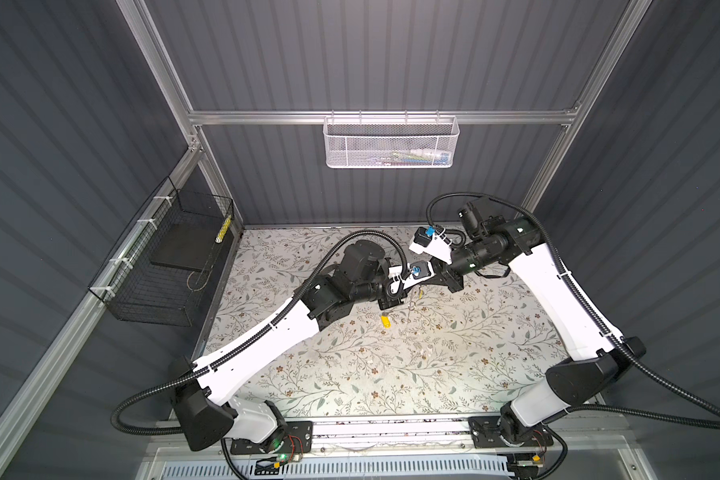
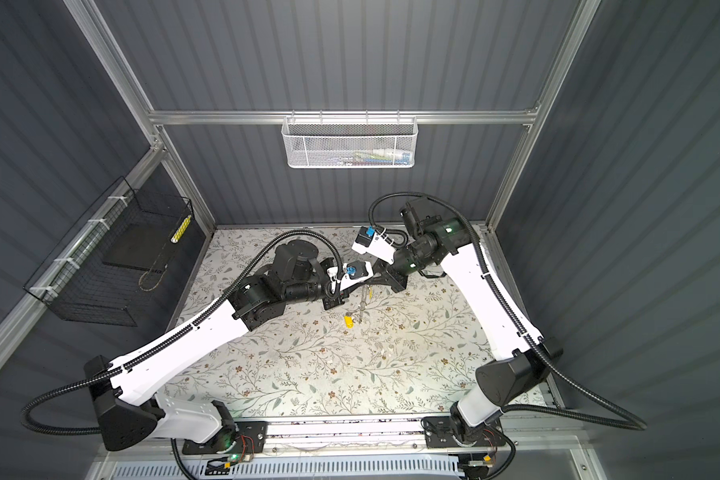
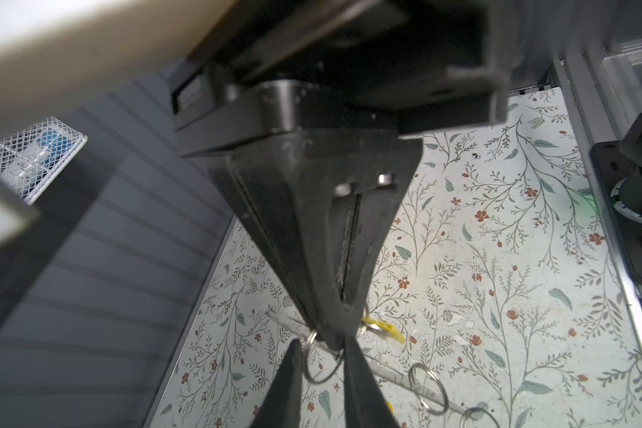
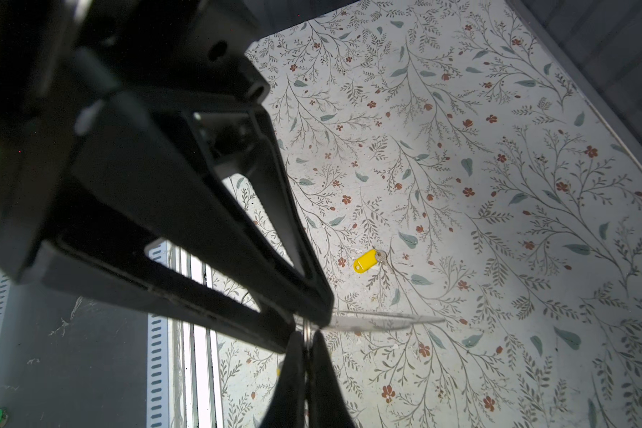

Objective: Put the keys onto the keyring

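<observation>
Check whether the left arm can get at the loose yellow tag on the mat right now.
Likely yes: the yellow tag lies uncovered close by the left tool. But that tool is part open at a metal ring, so it's busy.

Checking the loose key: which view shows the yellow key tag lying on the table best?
The right wrist view: the yellow key tag lies unobstructed, its metal piece visible. Both top views show it as a tiny yellow speck. The left wrist view shows at most a yellow sliver.
</observation>
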